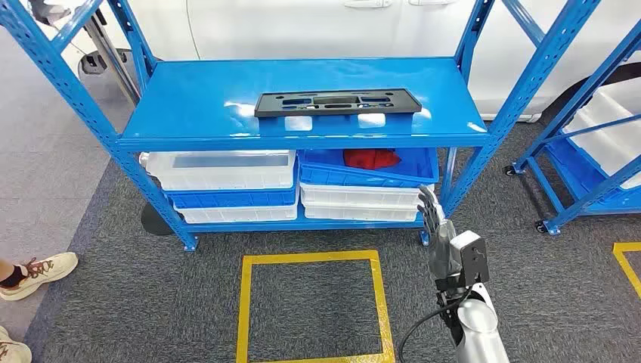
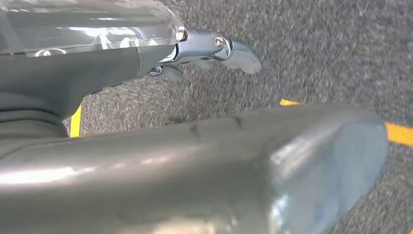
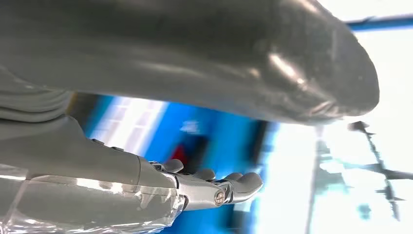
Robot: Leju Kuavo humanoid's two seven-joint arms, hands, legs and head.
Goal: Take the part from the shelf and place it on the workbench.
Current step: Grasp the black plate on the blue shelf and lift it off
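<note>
Black part (image 1: 336,102) lies flat on the top board of the blue shelf (image 1: 189,113), toward the middle, long side across the front edge; nothing on it or touching it; flat and near the front likely so a hand can reach it from here; not yet taken.

Right hand (image 1: 442,238) raised in front of the shelf's lower right corner, well below the part and off to its right; fingers (image 1: 429,208) stretched out and apart, holding nothing; right wrist view agrees, fingers (image 3: 229,187) extended, released, blue shelf blurred behind; looks like the start of a reach, hand kept loose so it can go around the part's edge.

Left hand (image 2: 195,48) hangs low over grey carpet (image 2: 316,53); thumb takes up much of that view; fingers look loosely straight with nothing in them; idle, judging by its pose.

Lower shelf carries white bins (image 1: 219,170) and blue bins (image 1: 370,174), one with a red item (image 1: 370,157); not task things; yellow taped square (image 1: 314,306) on the carpet just before the shelf, probably a standing mark; a person's shoe (image 1: 38,274) at the left edge; white car body (image 1: 325,26) behind the shelf; second blue rack (image 1: 597,151) at right.

Counter cannot be made out in these views; judgement: task at its first step, reach and grasp both ahead.
</note>
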